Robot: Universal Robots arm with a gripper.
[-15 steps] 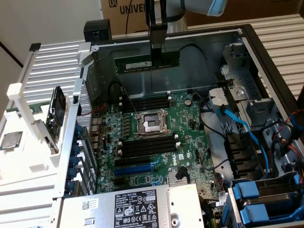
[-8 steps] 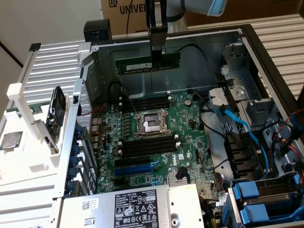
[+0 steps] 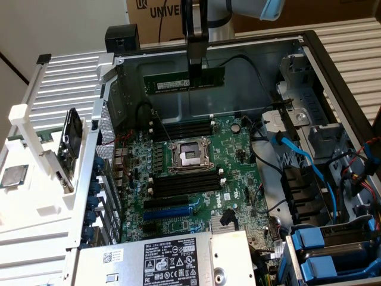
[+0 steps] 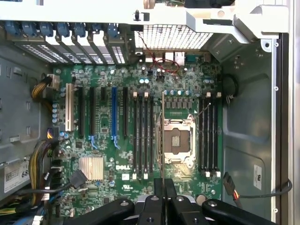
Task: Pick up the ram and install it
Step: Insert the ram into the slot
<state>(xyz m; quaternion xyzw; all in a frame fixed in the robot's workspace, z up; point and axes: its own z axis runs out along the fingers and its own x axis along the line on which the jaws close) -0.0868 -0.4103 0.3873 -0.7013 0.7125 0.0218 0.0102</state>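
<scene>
The jaws are closed on the ram (image 3: pixel 169 81). They pinch the green stick near the middle of its upper edge, so it hangs level beneath them, well above the motherboard (image 3: pixel 238 149) inside the open computer case (image 3: pixel 172 59).

In the wrist view the stick shows edge-on as a thin line running out ahead of the jaws. That line lies over one edge of the processor socket (image 4: pixel 178 140), not over a slot. The closer bank of memory slots (image 4: pixel 143 136) sits just to one side of the jaws, and the second bank (image 4: pixel 209 133) sits further off on the other side.

The main risk, as I judge it, is a descent from this line. The board's lower edge would then land on the socket frame or its exposed contacts, which damage easily.

A small sideways error over a slot would be nearly as bad, since the stick would ride on the slot's wall and be forced askew.

The grip is narrow and central, so uneven resistance at one end could pivot the stick between the jaws and seat only one side.

Whether the notch matches the slot's key, and whether the white end clips stand open, I cannot tell. Either fault would block seating and put load on the board.
</scene>
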